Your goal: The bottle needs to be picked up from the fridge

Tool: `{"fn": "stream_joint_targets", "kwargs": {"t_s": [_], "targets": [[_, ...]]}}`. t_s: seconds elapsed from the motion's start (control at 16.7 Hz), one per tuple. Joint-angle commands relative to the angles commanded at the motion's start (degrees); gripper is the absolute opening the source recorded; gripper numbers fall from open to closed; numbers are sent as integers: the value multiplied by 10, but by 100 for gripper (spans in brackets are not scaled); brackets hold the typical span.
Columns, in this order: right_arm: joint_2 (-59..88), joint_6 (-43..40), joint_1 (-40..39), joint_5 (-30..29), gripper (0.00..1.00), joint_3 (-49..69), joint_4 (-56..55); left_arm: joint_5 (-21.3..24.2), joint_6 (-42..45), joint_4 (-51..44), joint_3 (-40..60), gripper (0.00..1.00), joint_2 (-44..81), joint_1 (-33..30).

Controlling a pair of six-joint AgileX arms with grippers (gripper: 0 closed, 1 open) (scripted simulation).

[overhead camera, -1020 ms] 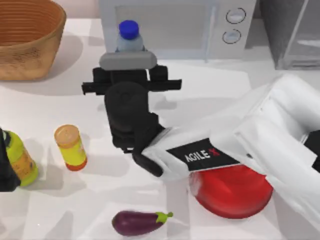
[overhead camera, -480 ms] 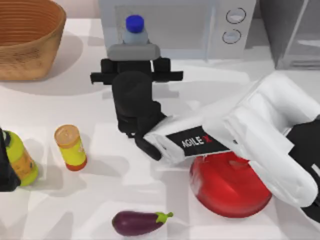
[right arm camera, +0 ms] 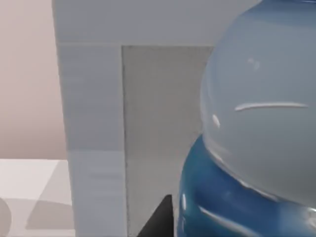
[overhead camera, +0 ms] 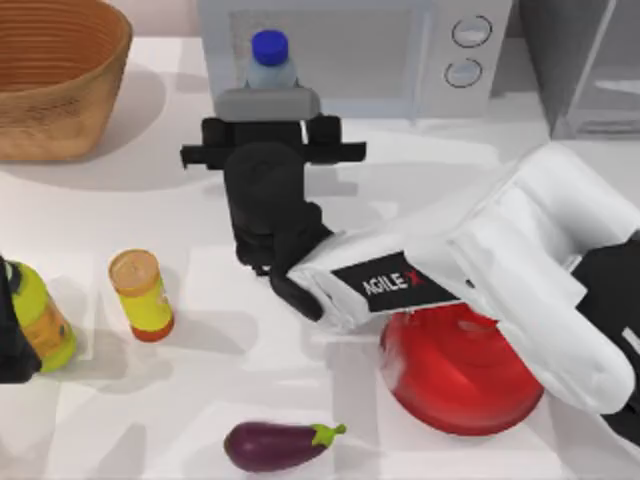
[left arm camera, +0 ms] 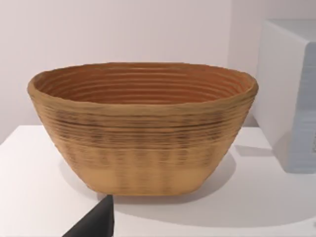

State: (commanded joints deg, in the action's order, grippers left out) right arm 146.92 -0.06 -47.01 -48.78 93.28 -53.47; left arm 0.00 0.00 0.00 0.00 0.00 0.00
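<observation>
The bottle (overhead camera: 269, 60), pale-bodied with a round bright-blue cap, stands upright in front of the light-grey microwave (overhead camera: 350, 50), before the left part of its door. My right gripper (overhead camera: 268, 90) reaches in from the right and is shut on the bottle, whose lower body lies hidden under the wrist. In the right wrist view the bottle (right arm camera: 256, 123) looms very close beside the microwave's wall (right arm camera: 94, 138). The fridge (overhead camera: 585, 65), a dark-grey cabinet with a pale glassy door, stands at the back right, apart from the bottle. My left gripper (overhead camera: 8, 345) is parked at the left edge.
A woven basket (overhead camera: 55, 75) sits at the back left and faces the left wrist camera (left arm camera: 143, 123). A yellow bottle with an orange lid (overhead camera: 142, 295) and a yellow-green bottle (overhead camera: 40, 320) stand at the left. A red bowl (overhead camera: 460, 375) and an eggplant (overhead camera: 275, 445) lie near the front.
My right gripper moved toward the microwave and slightly right, carrying the bottle with it, then held still over the last half second. The left arm has not moved.
</observation>
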Motion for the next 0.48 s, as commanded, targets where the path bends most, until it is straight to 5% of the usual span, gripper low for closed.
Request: {"fn": "stream_joint_targets", "kwargs": {"t_s": [0.48], "targets": [[0,0,0,0,98,0,0,0,0,0,0,100,0,0]]}}
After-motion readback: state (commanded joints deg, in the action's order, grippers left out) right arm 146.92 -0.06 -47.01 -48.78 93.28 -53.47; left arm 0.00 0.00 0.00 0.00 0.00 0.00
